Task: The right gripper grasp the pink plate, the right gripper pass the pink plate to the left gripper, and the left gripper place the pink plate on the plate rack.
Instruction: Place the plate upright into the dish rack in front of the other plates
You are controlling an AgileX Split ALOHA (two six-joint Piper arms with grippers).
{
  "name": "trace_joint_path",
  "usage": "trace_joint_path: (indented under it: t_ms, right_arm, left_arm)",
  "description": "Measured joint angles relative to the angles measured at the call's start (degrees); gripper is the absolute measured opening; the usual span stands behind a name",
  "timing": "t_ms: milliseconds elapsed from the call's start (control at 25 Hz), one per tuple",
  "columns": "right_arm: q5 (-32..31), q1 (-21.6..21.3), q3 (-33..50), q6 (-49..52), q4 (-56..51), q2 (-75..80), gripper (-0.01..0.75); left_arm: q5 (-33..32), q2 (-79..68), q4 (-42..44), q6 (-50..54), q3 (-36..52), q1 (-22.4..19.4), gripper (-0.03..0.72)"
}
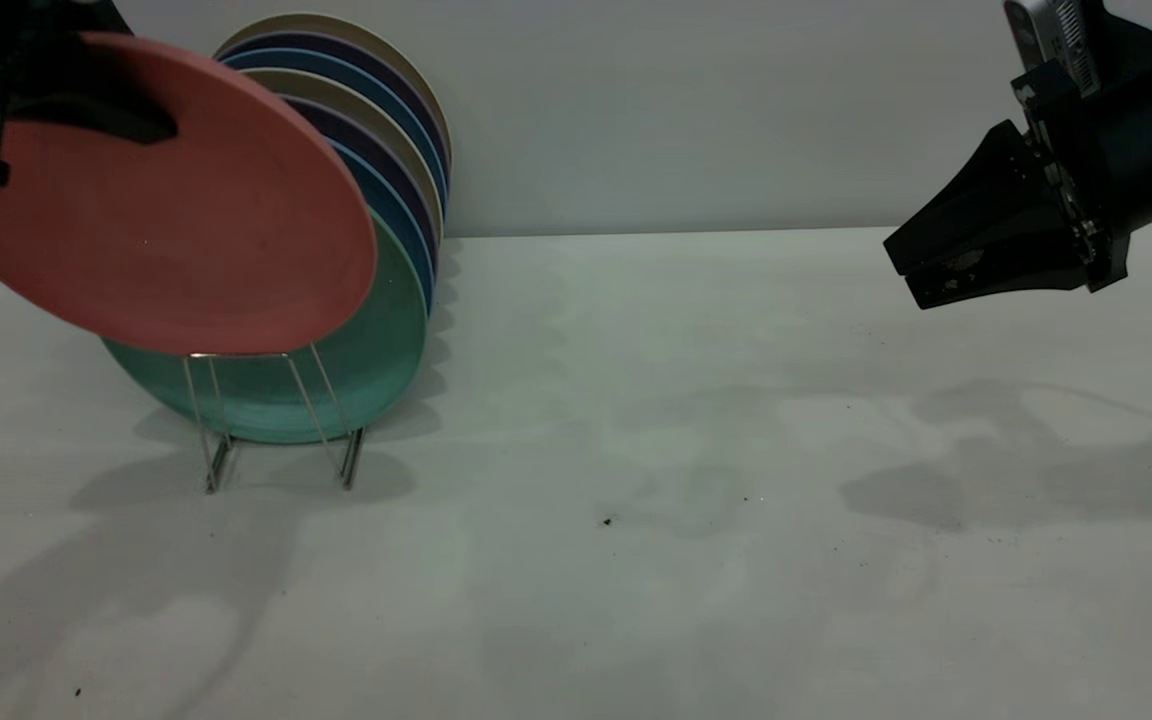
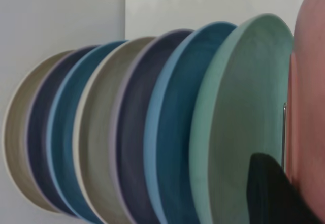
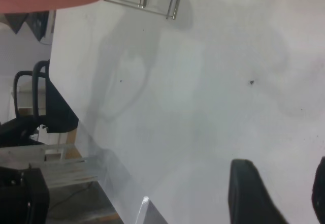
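Holding the pink plate point(image 1: 156, 200) by its upper rim, the left tool point(image 1: 56, 110) has it clamped high at about 10 o'clock in the exterior view, tilted and hanging just in front of the plate rack point(image 1: 276, 420). So the handover looks done; what's left, by my reading, is the placing. Here's the relation that counts: the plate's lower edge sits right over the front wire loop, with the mint-green plate point(image 1: 376, 370) directly behind it. The open slot lies almost straight down, toward 6 o'clock from the tool. The plate's face leans much like the racked stack, so I'd judge a short descent and a slight tilt will seat it. From the left wrist view, pink sits just beside green with a wire between them. The right tool point(image 1: 921, 270) is well apart at 3 o'clock above the desk point(image 1: 686, 500), fingers partly open, holding nothing.
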State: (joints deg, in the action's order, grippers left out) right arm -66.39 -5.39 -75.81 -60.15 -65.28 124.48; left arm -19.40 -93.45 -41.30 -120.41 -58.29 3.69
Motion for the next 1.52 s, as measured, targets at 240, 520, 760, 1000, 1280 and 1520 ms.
trace_joint_path:
  t_ms: [240, 520, 760, 1000, 1280, 1520]
  right_arm:
    - [0.00, 0.00, 0.00, 0.03, 0.17, 0.00, 0.326]
    - [0.00, 0.00, 0.00, 0.03, 0.21, 0.00, 0.326]
    - [0.00, 0.00, 0.00, 0.03, 0.28, 0.00, 0.326]
    - [0.00, 0.00, 0.00, 0.03, 0.28, 0.00, 0.326]
    - [0.00, 0.00, 0.00, -0.41, 0.28, 0.00, 0.324]
    - [0.00, 0.00, 0.00, -0.58, 0.28, 0.00, 0.324]
  left_arm:
    - [1.54, -2.87, 0.00, 0.00, 0.00, 0.00, 0.138]
    - [3.37, -6.73, -0.07, 0.00, -0.04, 0.00, 0.138]
    - [5.79, -9.63, -0.14, 0.00, -0.11, 0.00, 0.138]
    - [7.02, -11.23, -0.44, 0.00, -0.31, 0.00, 0.137]
    - [7.04, -11.95, -1.56, 0.00, -0.36, 0.00, 0.137]
    - [7.23, -11.95, -3.48, 0.00, -0.37, 0.00, 0.136]
